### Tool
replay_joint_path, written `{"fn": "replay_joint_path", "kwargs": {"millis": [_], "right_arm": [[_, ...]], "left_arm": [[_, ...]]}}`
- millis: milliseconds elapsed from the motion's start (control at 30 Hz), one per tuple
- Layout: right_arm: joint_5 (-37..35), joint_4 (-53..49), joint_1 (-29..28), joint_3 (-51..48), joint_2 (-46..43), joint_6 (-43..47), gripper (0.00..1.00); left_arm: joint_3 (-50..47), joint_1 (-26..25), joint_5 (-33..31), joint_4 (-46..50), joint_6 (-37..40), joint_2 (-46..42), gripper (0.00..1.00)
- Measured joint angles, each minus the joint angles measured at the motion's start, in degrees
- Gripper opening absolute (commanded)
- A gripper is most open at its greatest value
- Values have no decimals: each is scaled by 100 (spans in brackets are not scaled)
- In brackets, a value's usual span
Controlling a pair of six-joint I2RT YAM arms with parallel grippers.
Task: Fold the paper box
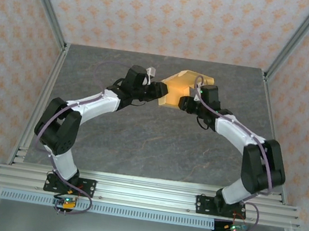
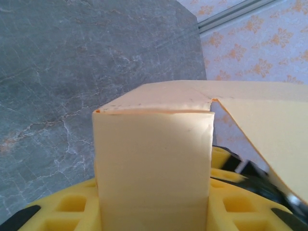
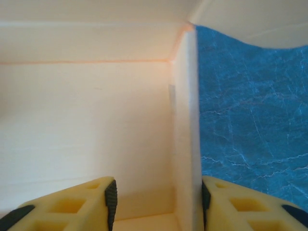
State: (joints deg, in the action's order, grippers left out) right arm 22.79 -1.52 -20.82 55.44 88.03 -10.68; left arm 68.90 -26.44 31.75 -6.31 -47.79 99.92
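The paper box (image 1: 183, 85) lies between both arms. The left gripper (image 2: 154, 207) is clamped on its left end. The right gripper (image 3: 156, 195) straddles one upright side, jaws open.

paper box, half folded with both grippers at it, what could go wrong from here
1. The right gripper has its jaws apart around an upright wall, one pad clear of it; that wall may spring open.
2. The left gripper pinches just one end panel of the paper box, so pushing could crease or twist the thin card.
3. A loose flap beside that panel might catch.
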Motion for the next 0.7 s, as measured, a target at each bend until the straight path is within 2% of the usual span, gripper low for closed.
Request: {"fn": "replay_joint_path", "kwargs": {"millis": [200, 267, 433, 567, 667, 700], "right_arm": [[109, 138, 184, -468, -977, -396, 57], [-4, 177, 291, -678, -1333, -455, 63], [-474, 195, 597, -1198, -1858, -505, 68], [-627, 175, 852, -1309, -1891, -490, 68], [-634, 177, 1043, -1309, -1888, -426, 68], [-621, 179, 1097, -1309, -1886, -402, 68]], "left_arm": [[85, 37, 188, -315, -186, 501, 25], [76, 66, 286, -378, -192, 758, 25], [-61, 264, 625, -393, -42, 1143, 29], [-66, 579, 1182, -472, 291, 1322, 42], [-46, 785, 1360, -225, 741, 1379, 61], [-44, 831, 1390, -101, 898, 1394, 64]]}}
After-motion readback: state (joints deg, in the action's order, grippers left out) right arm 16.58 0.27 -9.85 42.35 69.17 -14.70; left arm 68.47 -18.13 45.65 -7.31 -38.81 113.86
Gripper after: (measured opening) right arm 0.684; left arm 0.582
